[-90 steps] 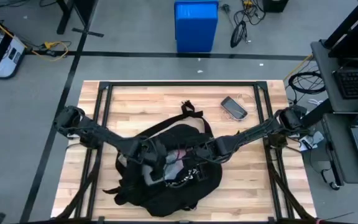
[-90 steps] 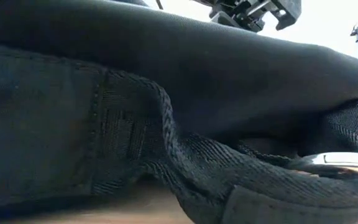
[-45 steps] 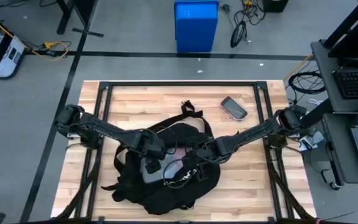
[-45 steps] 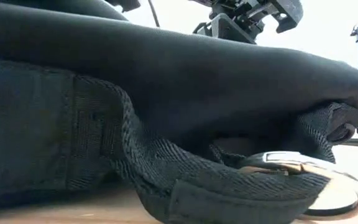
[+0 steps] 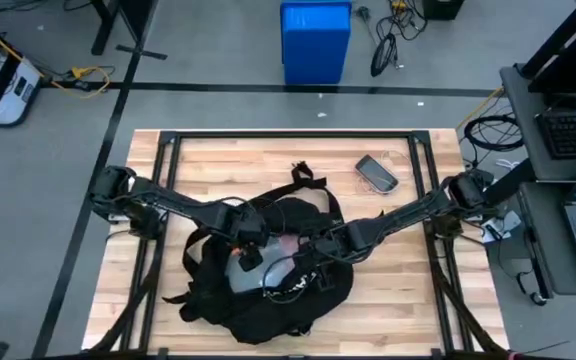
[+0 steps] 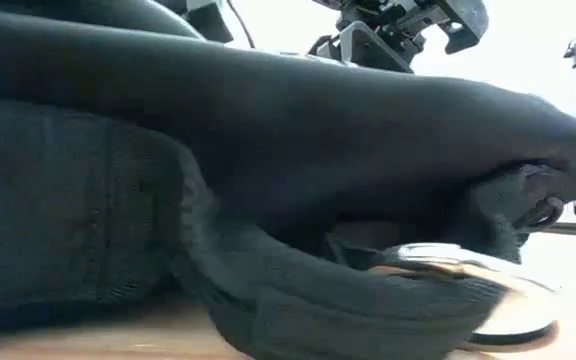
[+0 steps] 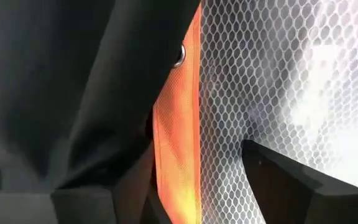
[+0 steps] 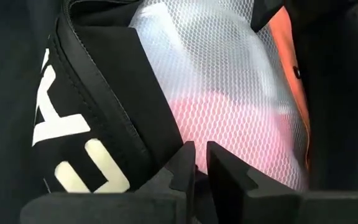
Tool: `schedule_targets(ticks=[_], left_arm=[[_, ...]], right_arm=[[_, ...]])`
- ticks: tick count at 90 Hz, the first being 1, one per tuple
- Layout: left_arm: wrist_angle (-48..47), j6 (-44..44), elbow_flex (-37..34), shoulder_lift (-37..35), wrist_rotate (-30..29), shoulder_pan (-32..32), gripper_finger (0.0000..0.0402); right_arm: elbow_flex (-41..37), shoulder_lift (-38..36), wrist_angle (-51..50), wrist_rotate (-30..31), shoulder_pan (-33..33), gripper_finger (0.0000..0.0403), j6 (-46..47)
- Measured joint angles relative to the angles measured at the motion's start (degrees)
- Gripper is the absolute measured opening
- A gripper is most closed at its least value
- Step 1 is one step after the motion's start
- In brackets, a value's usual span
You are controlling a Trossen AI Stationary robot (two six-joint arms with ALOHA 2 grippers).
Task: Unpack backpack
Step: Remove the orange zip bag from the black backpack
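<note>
Left arm reaches in from the tabletop's (image 5: 218,160) left edge, left claw (image 5: 252,243) over the open top of the backpack (image 5: 208,295). Wrist cam: one dark finger (image 7: 291,183) shows against white mesh (image 7: 278,81), an orange strip (image 7: 180,149) w/ a metal snap beside it, black fabric on the other side. Can't tell if that claw is apart or together – only the one finger shows clearly.

Backpack sits mid-tabletop, toward the near edge, mouth open, pale mesh pouch (image 5: 253,275) w/ pinkish stuff showing inside. Straps splay out to the left and far side; the top handle (image 5: 303,180) lies on the wood on the far side. Low cam is nearly filled w/ black fabric and a webbing strap (image 6: 298,290) on the wood.

Right claw (image 5: 313,250) comes in from the right edge, also at the opening, just right of the left one. Wrist cam: its fingers (image 8: 225,168) are almost together, thin gap only, tips at the mesh over a pink patch; black flap w/ white lettering (image 8: 73,149) beside them. No clear pinch on anything.

Far right on the wood, well apart from the pack: a phone (image 5: 376,173), lying flat.
</note>
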Motion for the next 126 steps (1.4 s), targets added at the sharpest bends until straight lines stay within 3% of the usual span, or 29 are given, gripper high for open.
schedule_targets(ticks=[23,34,46,66,89,126], left_arm=[[5.12,5.86,-3.48,-0.06,2.61,2.88,0.0235],[11.37,7.76,-5.19,0.08,1.96,3.70,0.0216],[16.11,10.04,-6.97,0.54,1.81,4.18,0.0162],[17.43,10.14,-7.19,1.92,2.08,4.06,0.0031],[16.84,8.91,-4.73,-0.30,2.04,2.84,0.0021],[11.88,8.80,-1.12,-10.96,1.14,-2.06,0.0017]], right_arm=[[0.00,0.02,0.00,-0.02,-0.02,0.0025,0.00],[0.00,0.02,-0.01,-0.02,-0.02,0.0025,-0.24],[0.00,0.02,-0.02,-0.02,-0.02,0.0025,-0.24],[0.00,0.02,0.02,-0.02,-0.11,0.0025,-0.23],[0.00,0.02,0.02,-0.02,-0.11,0.0025,0.00],[0.02,0.04,1.45,0.03,-0.73,0.0025,1.06]])
